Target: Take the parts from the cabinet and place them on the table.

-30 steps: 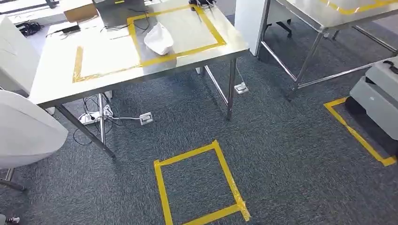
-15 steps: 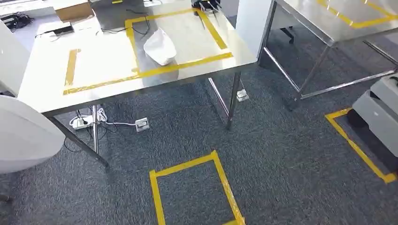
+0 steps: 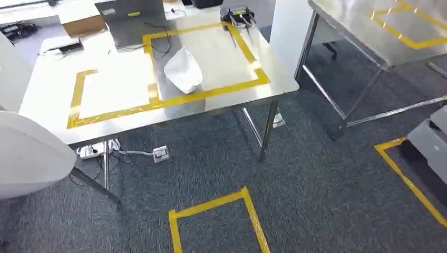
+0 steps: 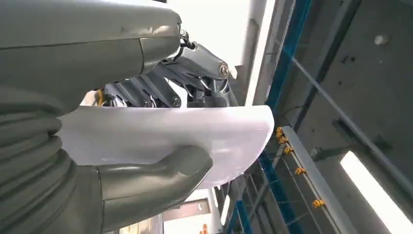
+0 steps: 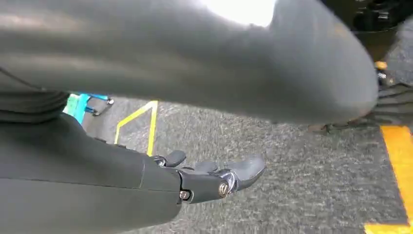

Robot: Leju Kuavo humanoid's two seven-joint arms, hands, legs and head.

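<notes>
A large white curved part [image 3: 26, 153] fills the left edge of the head view; in the left wrist view my left hand [image 4: 156, 170] grips this white part [image 4: 204, 131], thumb on one face and dark fingers [image 4: 195, 63] on the other. A second white part [image 3: 183, 71] lies on the steel table [image 3: 232, 89], inside a yellow tape rectangle. My right hand [image 5: 214, 178] hangs over the grey carpet with fingers stretched out and nothing in it.
On the table's far side sit a cardboard box [image 3: 81, 21], a grey laptop [image 3: 132, 21] and a dark device [image 3: 240, 15]. A power strip [image 3: 95, 150] and cables lie under it. A second steel table [image 3: 379, 37] stands right; a grey machine [image 3: 432, 142] far right; a taped square [image 3: 211, 211] marks the floor.
The whole picture has shifted: the camera has moved nearer the table, which now sits lower and larger. The white part stays in my left hand.
</notes>
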